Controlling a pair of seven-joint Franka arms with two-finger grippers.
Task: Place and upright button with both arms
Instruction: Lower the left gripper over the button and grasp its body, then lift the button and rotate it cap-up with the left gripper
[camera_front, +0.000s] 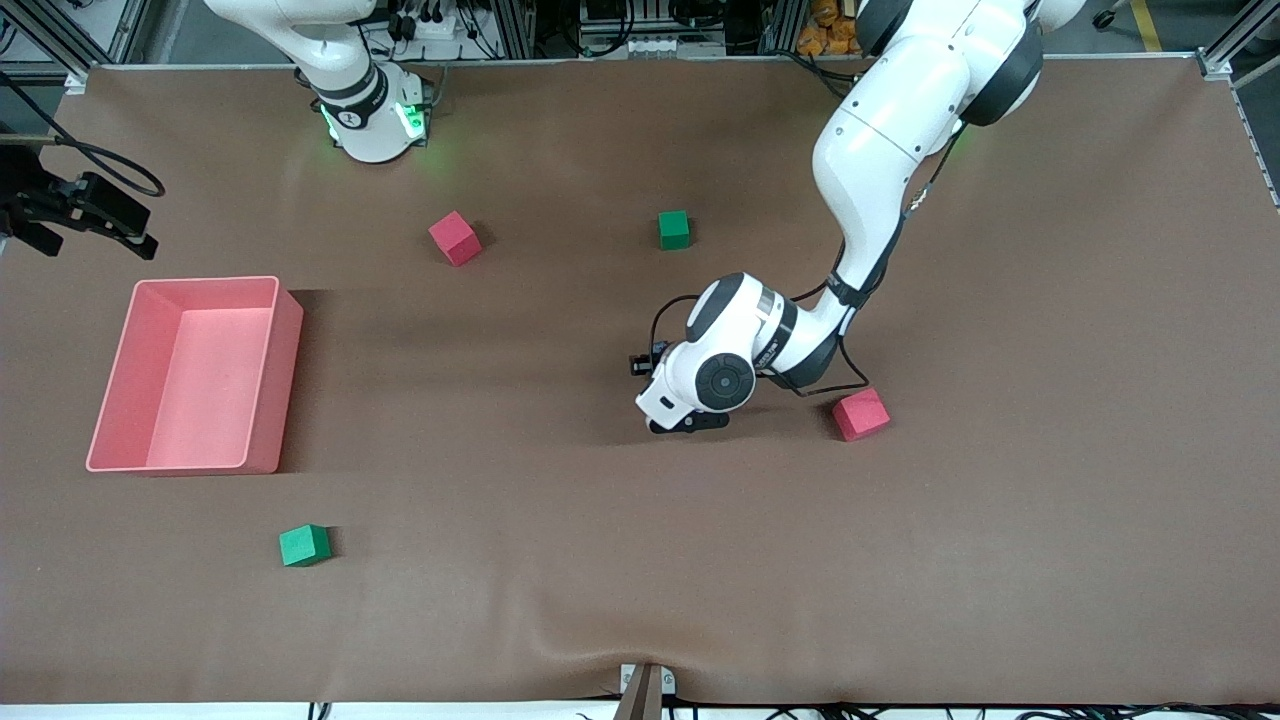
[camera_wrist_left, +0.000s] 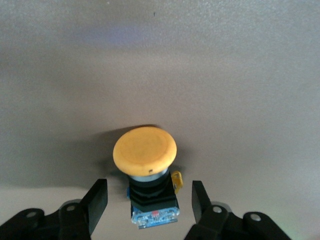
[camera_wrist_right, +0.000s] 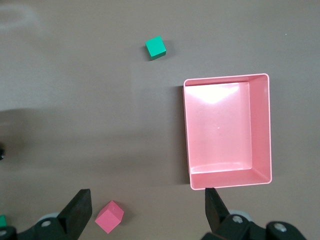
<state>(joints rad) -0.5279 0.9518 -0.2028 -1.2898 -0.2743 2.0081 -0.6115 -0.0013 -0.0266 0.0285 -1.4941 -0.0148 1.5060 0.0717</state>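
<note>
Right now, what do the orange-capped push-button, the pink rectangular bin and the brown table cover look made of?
Orange-capped push-button: smooth matte plastic cap on a black body, probably plastic too; it sits between the left gripper fingers.
Pink rectangular bin: glossy moulded plastic, judging by the glare on its floor.
Brown table cover: matte sheet, likely paper or fabric; it wrinkles near the front edge.

Brown mat-covered table (camera_front: 1050, 520), metal frame rails (camera_front: 100, 30) and tangled cables (camera_front: 640, 40) along its top edge.
</note>
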